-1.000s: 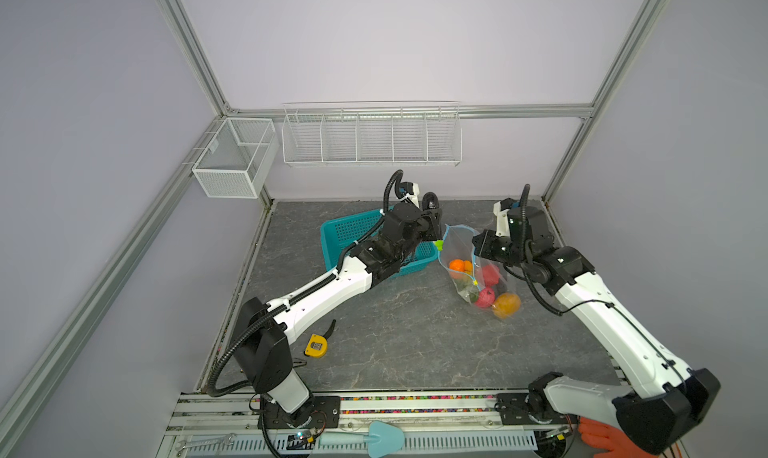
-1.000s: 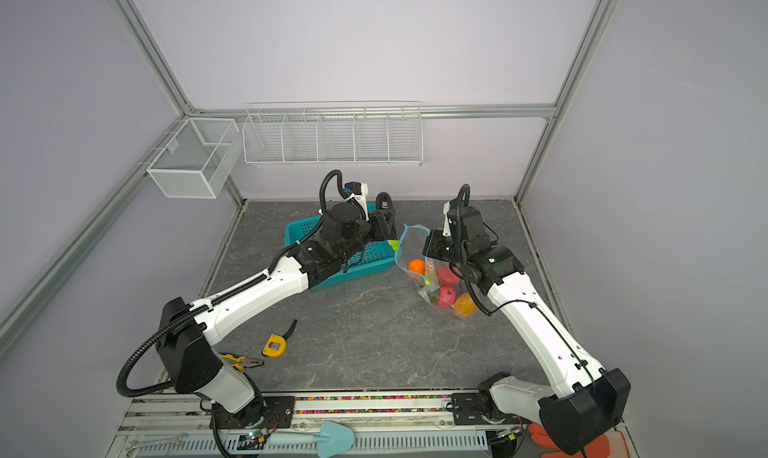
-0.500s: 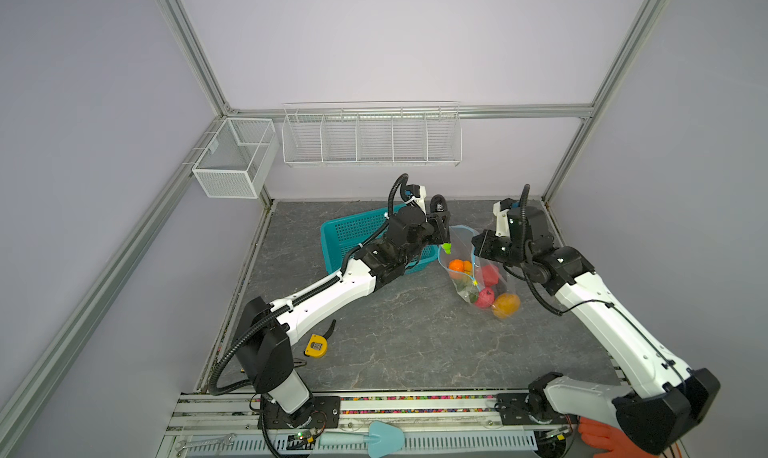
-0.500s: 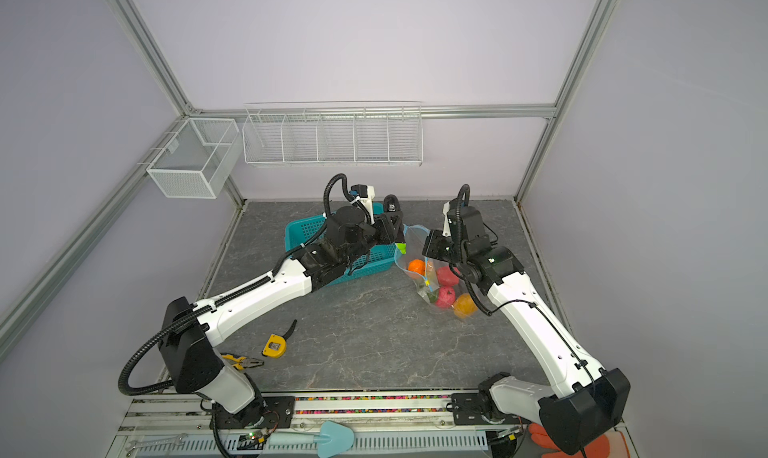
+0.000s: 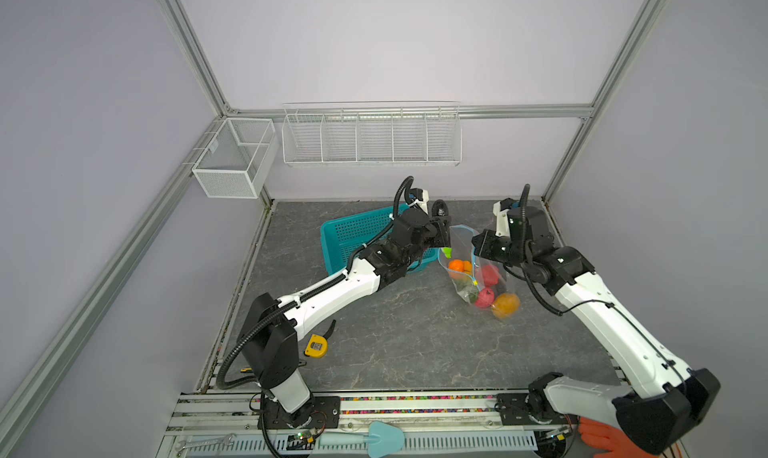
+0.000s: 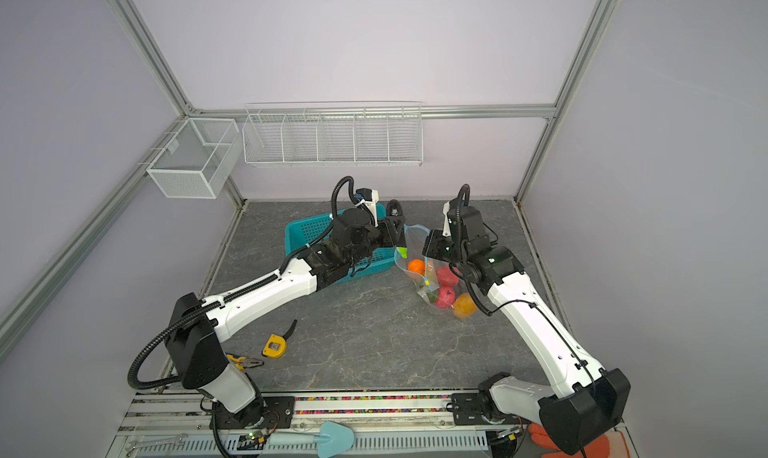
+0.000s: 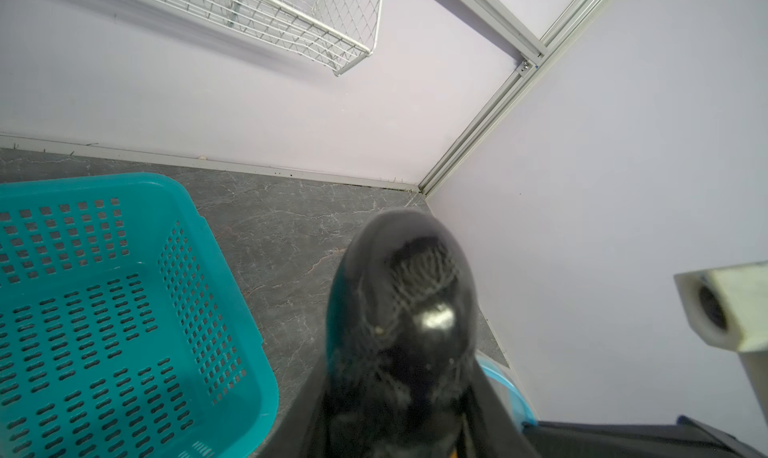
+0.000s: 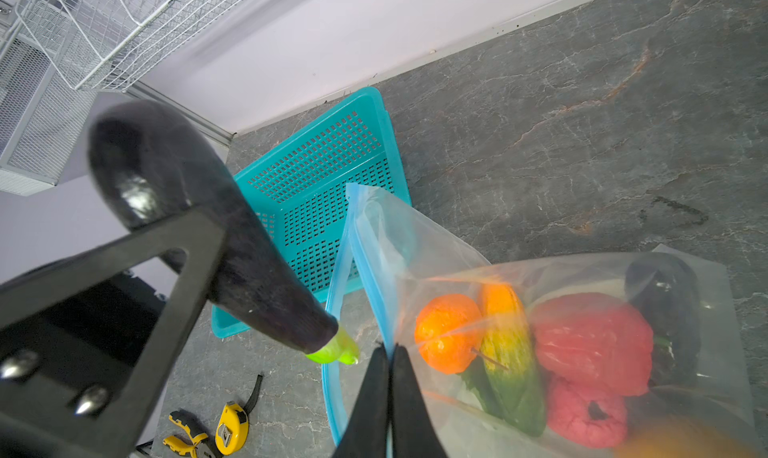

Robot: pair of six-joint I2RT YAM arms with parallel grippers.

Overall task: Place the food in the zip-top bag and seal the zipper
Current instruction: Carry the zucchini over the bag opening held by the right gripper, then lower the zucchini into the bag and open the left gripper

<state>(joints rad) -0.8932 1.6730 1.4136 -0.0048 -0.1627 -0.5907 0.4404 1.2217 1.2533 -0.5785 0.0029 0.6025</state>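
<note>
The zip-top bag point(image 5: 464, 243) point(image 6: 419, 243) stands half upright with its mouth open. My right gripper point(image 8: 388, 352) point(image 5: 477, 248) is shut on the bag's light-blue zipper point(image 8: 338, 277) and holds that edge up. Inside lie several pieces of food: an orange point(image 8: 446, 331), a red piece point(image 8: 594, 343), a pink one point(image 8: 586, 414) and a yellow-green one point(image 8: 507, 352). My left gripper point(image 5: 441, 233) point(image 7: 399, 414) is shut on a dark eggplant point(image 8: 232, 243) point(image 7: 407, 310). Its green stem point(image 5: 446, 251) points down at the bag's mouth.
A teal perforated basket point(image 5: 353, 235) point(image 7: 104, 310) lies right behind the left gripper, touching the bag's left side. A yellow tape measure point(image 5: 316, 345) and pliers point(image 6: 243, 362) lie near the left arm's base. Wire shelves point(image 5: 370, 135) hang on the back wall.
My left arm has carried the eggplant slightly to the right, at the bag's mouth. The right arm and the bag have stayed still.
</note>
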